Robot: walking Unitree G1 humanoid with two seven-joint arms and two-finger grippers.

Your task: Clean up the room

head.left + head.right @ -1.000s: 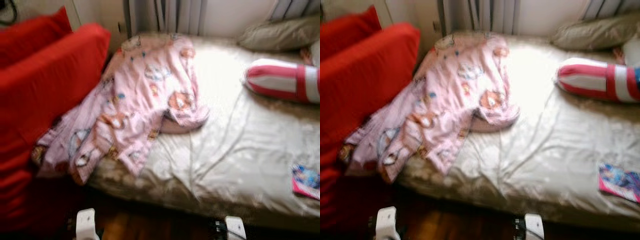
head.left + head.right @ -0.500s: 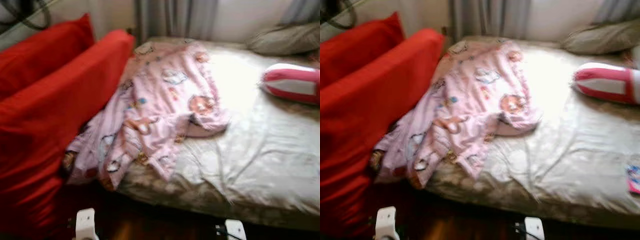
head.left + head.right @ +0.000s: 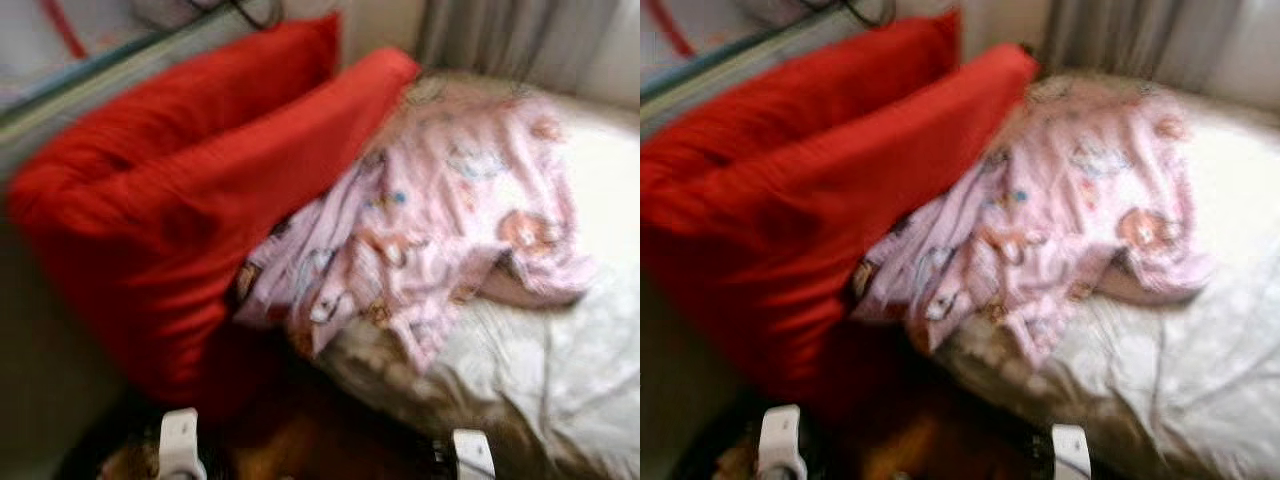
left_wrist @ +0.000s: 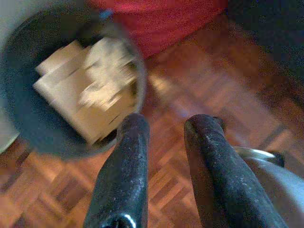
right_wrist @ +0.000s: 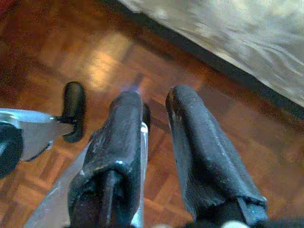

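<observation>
Both pincers, left (image 4: 166, 142) and right (image 5: 154, 123), hang over the floor (image 5: 57, 42), parted slightly and carrying nothing. Tidying looks barely begun: red cushions (image 3: 190, 190) lean by the bed (image 3: 560, 370), a pink sheet (image 3: 450, 220) lies crumpled there, and a bin (image 4: 19, 95) holds scraps.

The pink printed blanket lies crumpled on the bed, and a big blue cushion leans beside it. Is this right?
Not quite: in the left eye view the cushion is red, not blue. The pink printed blanket does lie crumpled on the bed beside it.
</observation>
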